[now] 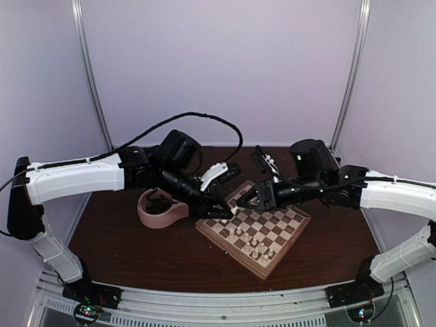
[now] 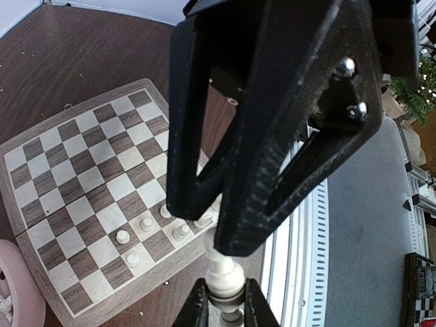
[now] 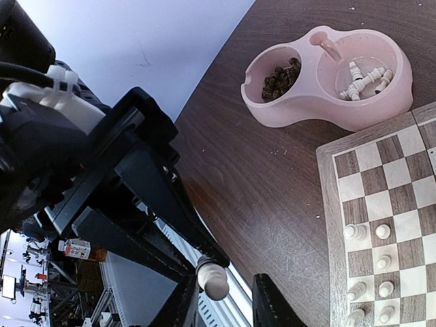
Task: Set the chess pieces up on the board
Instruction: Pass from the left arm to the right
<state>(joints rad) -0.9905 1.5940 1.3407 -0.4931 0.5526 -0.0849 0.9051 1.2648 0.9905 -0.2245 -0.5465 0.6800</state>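
Left jaws clamp a cream chess piece, its top between the parted right jaws.

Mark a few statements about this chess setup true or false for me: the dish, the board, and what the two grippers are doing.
1. The pink dish holds dark pieces in one bowl and cream ones in the other. True.
2. The left gripper is shut on a cream piece. True.
3. Dark pieces stand on the board. False: only cream pieces stand there, near one edge.
4. The right gripper is parked far from the left one. False: the two meet at the same piece.
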